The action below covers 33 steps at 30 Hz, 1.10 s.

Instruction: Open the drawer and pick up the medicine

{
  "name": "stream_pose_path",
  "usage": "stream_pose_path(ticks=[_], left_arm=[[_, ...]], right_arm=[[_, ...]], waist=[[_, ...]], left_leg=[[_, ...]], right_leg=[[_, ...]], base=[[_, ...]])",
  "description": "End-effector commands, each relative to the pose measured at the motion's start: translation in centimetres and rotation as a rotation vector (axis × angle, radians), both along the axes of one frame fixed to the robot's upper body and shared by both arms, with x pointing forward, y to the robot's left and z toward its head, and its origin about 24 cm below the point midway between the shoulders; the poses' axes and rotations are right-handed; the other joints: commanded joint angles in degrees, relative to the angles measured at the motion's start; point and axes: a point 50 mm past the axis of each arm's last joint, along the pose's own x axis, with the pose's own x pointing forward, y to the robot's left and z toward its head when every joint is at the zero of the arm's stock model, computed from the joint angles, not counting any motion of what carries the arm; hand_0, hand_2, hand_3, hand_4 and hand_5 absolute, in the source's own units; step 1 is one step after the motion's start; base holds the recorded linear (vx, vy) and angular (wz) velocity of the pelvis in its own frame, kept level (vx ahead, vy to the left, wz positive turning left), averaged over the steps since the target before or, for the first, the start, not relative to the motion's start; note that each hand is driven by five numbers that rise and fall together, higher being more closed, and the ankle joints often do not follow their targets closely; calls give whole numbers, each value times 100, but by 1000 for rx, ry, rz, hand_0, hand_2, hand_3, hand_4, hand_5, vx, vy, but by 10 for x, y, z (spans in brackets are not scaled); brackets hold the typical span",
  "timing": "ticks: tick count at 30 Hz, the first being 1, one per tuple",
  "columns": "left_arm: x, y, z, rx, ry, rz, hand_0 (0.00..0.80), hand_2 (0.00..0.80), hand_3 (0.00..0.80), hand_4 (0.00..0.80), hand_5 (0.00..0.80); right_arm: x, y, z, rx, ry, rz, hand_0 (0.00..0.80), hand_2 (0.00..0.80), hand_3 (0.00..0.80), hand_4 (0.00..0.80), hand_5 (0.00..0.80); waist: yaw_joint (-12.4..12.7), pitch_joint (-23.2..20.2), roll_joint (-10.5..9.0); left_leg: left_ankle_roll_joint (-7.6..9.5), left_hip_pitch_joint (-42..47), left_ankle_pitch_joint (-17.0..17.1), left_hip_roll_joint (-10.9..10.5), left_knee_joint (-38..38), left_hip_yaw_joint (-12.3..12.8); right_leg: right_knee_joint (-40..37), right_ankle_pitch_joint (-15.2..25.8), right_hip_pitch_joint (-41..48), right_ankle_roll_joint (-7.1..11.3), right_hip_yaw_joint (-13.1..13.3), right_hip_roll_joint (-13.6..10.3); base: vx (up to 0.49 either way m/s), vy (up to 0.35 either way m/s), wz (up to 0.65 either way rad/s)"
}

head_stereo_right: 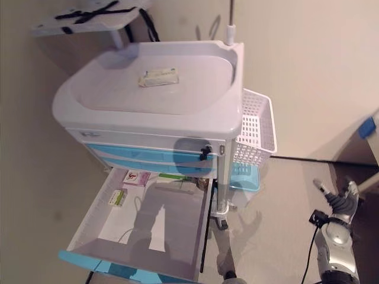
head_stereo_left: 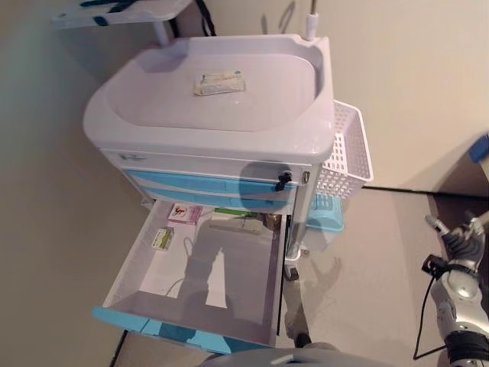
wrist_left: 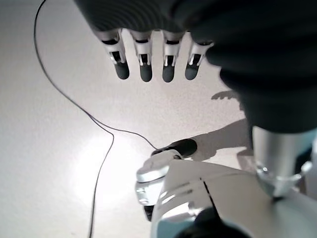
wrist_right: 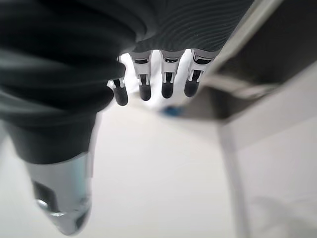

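The cart's bottom drawer (head_stereo_left: 229,284) stands pulled out, its blue front (head_stereo_left: 176,330) nearest me. Near its back lie a pink and white medicine box (head_stereo_left: 183,212), a small green and white box (head_stereo_left: 162,238) and a long white box (head_stereo_left: 233,225). A flat white packet (head_stereo_left: 219,82) rests on the cart's top (head_stereo_left: 153,115). My right hand (head_stereo_left: 458,245) hangs open at the lower right, well away from the drawer and holding nothing. My left hand (wrist_left: 143,64) shows only in the left wrist view, fingers straight over the floor, empty.
Two upper blue drawers (head_stereo_left: 206,187) are shut. A white mesh basket (head_stereo_left: 348,153) hangs on the cart's right side, with a light blue bin (head_stereo_left: 325,210) below it. A table edge (head_stereo_left: 114,11) shows at the right.
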Motion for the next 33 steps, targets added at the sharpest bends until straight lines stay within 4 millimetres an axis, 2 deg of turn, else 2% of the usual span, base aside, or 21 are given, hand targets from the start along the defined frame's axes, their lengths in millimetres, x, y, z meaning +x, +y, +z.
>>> stream_pose_path(ticks=[1,4,5,6,8,9,10,12,16,19,20,21,23,24,25,26,29,30,33], left_arm=[[23,19,7,32,-57,-111,0,0,0,0,0],[32,26,12,40,-101,-104,0,0,0,0,0],[38,28,15,36,-135,-127,0,0,0,0,0],[38,28,15,36,-135,-126,0,0,0,0,0],[47,30,19,35,-173,-186,0,0,0,0,0],[56,33,24,33,-208,-241,0,0,0,0,0],[56,33,24,33,-208,-241,0,0,0,0,0],[64,35,29,41,-235,-292,0,0,0,0,0],[91,36,45,66,-330,-431,0,0,0,0,0],[124,36,69,83,-448,-573,0,0,0,0,0],[148,37,92,101,-534,-669,0,0,0,0,0],[148,37,92,101,-533,-669,0,0,0,0,0],[175,36,121,112,-627,-750,0,0,0,0,0],[196,39,145,126,-689,-790,0,0,0,0,0],[204,39,156,127,-722,-800,0,0,0,0,0],[204,40,156,127,-721,-800,0,0,0,0,0],[224,41,173,99,-759,-779,0,0,0,0,0],[237,38,185,95,-787,-801,0,0,0,0,0],[249,38,195,115,-803,-814,0,0,0,0,0]], right_arm=[[37,15,19,-93,-7,200,0,0,0,0,0],[35,16,9,-103,71,253,0,0,0,0,0],[29,16,-5,-105,168,290,0,0,0,0,0],[29,16,-5,-105,168,290,0,0,0,0,0],[20,16,-23,-107,299,329,0,0,0,0,0],[11,16,-38,-98,407,358,0,0,0,0,0],[11,16,-38,-98,407,359,0,0,0,0,0],[2,19,-53,-85,508,387,0,0,0,0,0],[-8,33,-77,-59,652,451,0,0,0,0,0],[-11,43,-86,-98,748,552,0,0,0,0,0],[-12,48,-87,-147,797,638,0,0,0,0,0],[-12,48,-87,-147,797,638,0,0,0,0,0],[-15,48,-90,-159,836,661,0,0,0,0,0],[-18,52,-94,-160,880,700,0,0,0,0,0],[-16,55,-94,-163,886,721,0,0,0,0,0],[-16,55,-94,-163,886,721,0,0,0,0,0],[-18,57,-98,-148,918,743,0,0,0,0,0],[-23,57,-101,-121,937,733,0,0,0,0,0],[-24,57,-103,-107,940,722,0,0,0,0,0]], waist=[[94,615,-336],[120,747,-363],[143,830,-380],[137,800,-378],[168,878,-375],[193,911,-370],[191,904,-370],[233,939,-381],[290,1043,-382],[291,1120,-373],[260,1166,-377],[261,1166,-380],[228,1195,-373],[193,1219,-357],[181,1221,-355],[183,1221,-357],[127,1231,-344],[92,1239,-331],[56,1248,-332]], left_leg=[[321,-606,-947,-501,1312,-41],[339,-1108,-1038,-474,1798,-40],[366,-1453,-1125,-501,2163,-80],[366,-1502,-1134,-502,2192,-82],[380,-1809,-1273,-533,2594,-139],[390,-2012,-1353,-548,2850,-183],[390,-2024,-1356,-549,2857,-183],[389,-2138,-1404,-567,3031,-238],[401,-2289,-1460,-574,3240,-250],[403,-2370,-1486,-570,3348,-263],[398,-2394,-1499,-562,3393,-269],[398,-2395,-1500,-562,3395,-268],[405,-2447,-1522,-556,3470,-260],[411,-2490,-1546,-542,3516,-227],[417,-2502,-1556,-535,3532,-211],[417,-2503,-1557,-535,3533,-210],[439,-2508,-1586,-493,3537,-100],[455,-2503,-1611,-464,3550,-12],[471,-2505,-1643,-408,3566,130]], right_leg=[[1193,-201,-910,257,46,-243],[1586,-269,-1343,214,69,-269],[1938,-377,-1613,161,55,-310],[1963,-388,-1660,161,54,-313],[2407,-571,-1927,99,26,-363],[2672,-674,-2099,53,-12,-410],[2679,-677,-2110,53,-12,-411],[2857,-736,-2205,19,-34,-428],[3028,-785,-2331,1,-68,-444],[3097,-819,-2390,-6,-81,-461],[3163,-837,-2436,-6,-91,-460],[3166,-839,-2437,-6,-90,-460],[3198,-841,-2481,-3,-56,-457],[3217,-840,-2527,1,-33,-448],[3225,-835,-2556,-1,-11,-444],[3227,-836,-2558,-1,-9,-444],[3273,-812,-2676,0,118,-404],[3279,-788,-2746,11,215,-369],[3269,-763,-2833,28,358,-315]], base=[[-320,27,-40],[-278,-22,-18],[-109,-22,-5],[-149,-31,9],[-109,-22,17],[-91,-17,26],[-62,-20,36],[-33,-25,36],[-29,-17,7],[-14,-15,9],[0,-11,6],[-2,-7,4],[-3,1,-2],[-7,1,-4],[0,0,0],[0,0,0],[1,29,-5],[4,49,-12],[14,68,-31]])
